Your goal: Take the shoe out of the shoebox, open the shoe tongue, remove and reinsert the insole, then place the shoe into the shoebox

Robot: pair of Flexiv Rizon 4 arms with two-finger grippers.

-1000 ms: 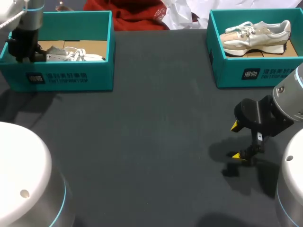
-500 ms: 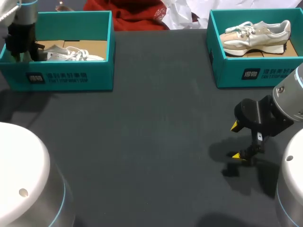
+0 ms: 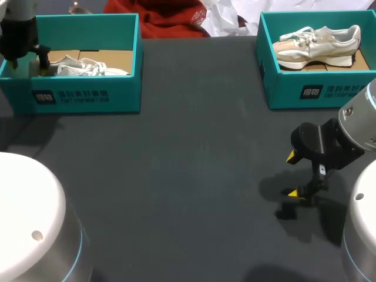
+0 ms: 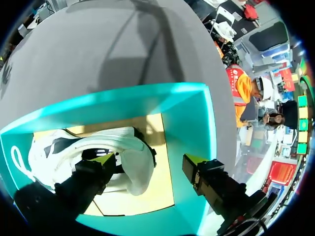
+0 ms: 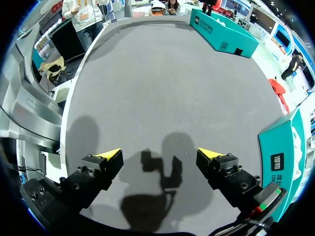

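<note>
Hanging over the 9 o'clock end of the left shoebox (image 3: 88,97), which stands at about 10 o'clock on the dark counter (image 3: 194,176), the left arm points its left fingers (image 3: 41,57) down into the box. The white shoe (image 3: 88,67) lies inside on the cardboard floor, with its heel toward 9 o'clock under the arm and its laces toward 3 o'clock.

In the left wrist view the left fingers (image 4: 104,160) are spread wide. One yellow tip sits over the white shoe (image 4: 134,169) at the dark mouth near the heel collar. The other is outside the heel, past the bare cardboard and over the end wall of the left shoebox (image 4: 189,123). The heel lies between the two tips, but whether the first tip touches the shoe cannot be told. The second stands apart from it, so nothing is pinched.

At about 2 o'clock the right shoebox (image 3: 305,91) holds a beige shoe (image 3: 320,44) on its side, sole toward the front wall.

The right arm comes in at about 4 o'clock, well apart from both boxes. Its right fingers (image 3: 292,156) are spread and empty above the bare counter, and in the right wrist view the right fingers (image 5: 110,157) have only their own shadow on the grey surface between them.
</note>
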